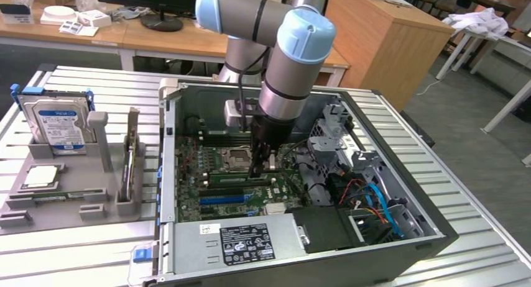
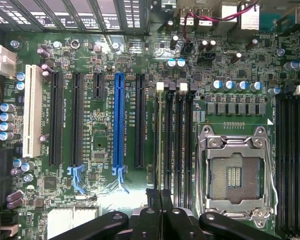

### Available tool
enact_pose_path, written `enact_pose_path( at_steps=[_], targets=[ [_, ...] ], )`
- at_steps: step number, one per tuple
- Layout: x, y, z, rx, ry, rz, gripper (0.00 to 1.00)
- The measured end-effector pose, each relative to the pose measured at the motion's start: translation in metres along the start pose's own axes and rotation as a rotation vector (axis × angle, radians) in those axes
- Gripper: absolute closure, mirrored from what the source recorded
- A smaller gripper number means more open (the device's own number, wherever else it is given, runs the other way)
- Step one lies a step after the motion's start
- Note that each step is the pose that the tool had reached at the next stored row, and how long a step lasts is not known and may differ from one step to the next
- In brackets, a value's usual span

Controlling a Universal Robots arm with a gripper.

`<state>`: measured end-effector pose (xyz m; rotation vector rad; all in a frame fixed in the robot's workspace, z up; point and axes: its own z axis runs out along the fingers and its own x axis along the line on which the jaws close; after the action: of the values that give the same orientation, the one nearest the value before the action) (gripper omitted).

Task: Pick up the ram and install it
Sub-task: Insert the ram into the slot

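Exterior view: we find the gripper (image 1: 258, 170) lowered inside the computer case (image 1: 168, 113), shut upon the ram (image 1: 236, 182). The ram's long axis runs towards the exterior view's left and right beside the processor socket (image 1: 236, 156). Wrist view: we see the ram (image 2: 159, 140) edge-on, parallel with the memory slots (image 2: 180, 145).

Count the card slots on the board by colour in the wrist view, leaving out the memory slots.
White card slot: 1
Blue card slot: 1
Black card slots: 4, one of them short
Total: 6
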<state>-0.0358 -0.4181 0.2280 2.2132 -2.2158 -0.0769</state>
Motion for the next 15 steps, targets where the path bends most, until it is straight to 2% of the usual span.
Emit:
enact_pose_path(
  at_steps=[9, 10, 11, 12, 15],
  targets=[
    [0.0, -0.0001, 0.0004, 0.0002, -0.0001, 0.0, 0.87],
    [0.0, -0.0001, 0.0004, 0.0001, -0.0001, 0.0, 0.82],
    [0.0, 0.0, 0.0004, 0.0, -0.0001, 0.0, 0.82],
    [0.0, 0.0, 0.0004, 0.0, -0.0001, 0.0, 0.75],
    [0.0, 0.0, 0.0004, 0.0, -0.0001, 0.0, 0.75]
  ],
)
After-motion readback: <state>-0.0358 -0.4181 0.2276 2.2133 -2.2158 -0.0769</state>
